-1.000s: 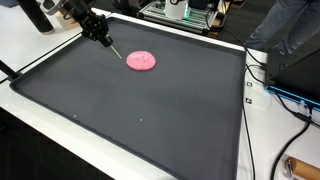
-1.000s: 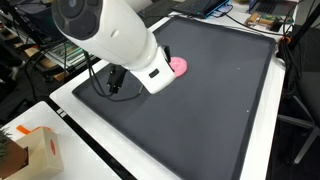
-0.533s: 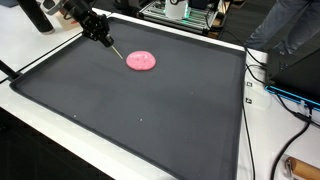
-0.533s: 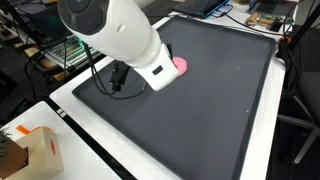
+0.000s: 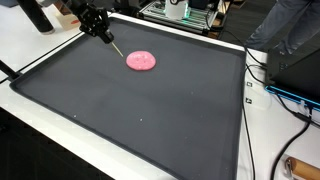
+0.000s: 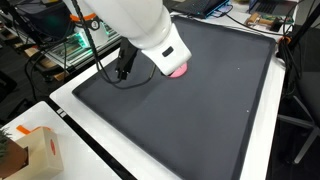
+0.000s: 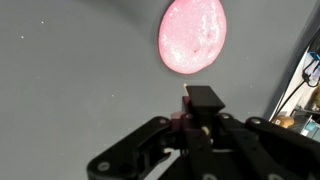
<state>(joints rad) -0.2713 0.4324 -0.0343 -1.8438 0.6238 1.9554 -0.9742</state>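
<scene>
A flat pink disc (image 5: pixel 142 61) lies on a large dark mat (image 5: pixel 150 125), near its far side. It also shows in the other exterior view (image 6: pixel 181 70), partly behind my white arm, and in the wrist view (image 7: pixel 192 35). My gripper (image 5: pixel 97 25) hovers above the mat, beside the disc. It is shut on a thin stick-like tool (image 5: pixel 116 48) whose tip points down toward the disc's edge. In the wrist view a small pale tip of that tool shows at my jaws. My gripper (image 6: pixel 124 63) hangs over the mat.
The mat (image 6: pixel 200 115) lies on a white table. A cardboard box (image 6: pixel 35 150) stands at the table's near corner. Cables (image 5: pixel 275 92) run beside the mat, a person (image 5: pixel 285 25) stands nearby, and equipment racks (image 5: pixel 185 12) stand behind the table.
My arm has lifted and shifted a little, carrying the tool with it. It now hides part of the pink disc in an exterior view. The disc has not moved.
</scene>
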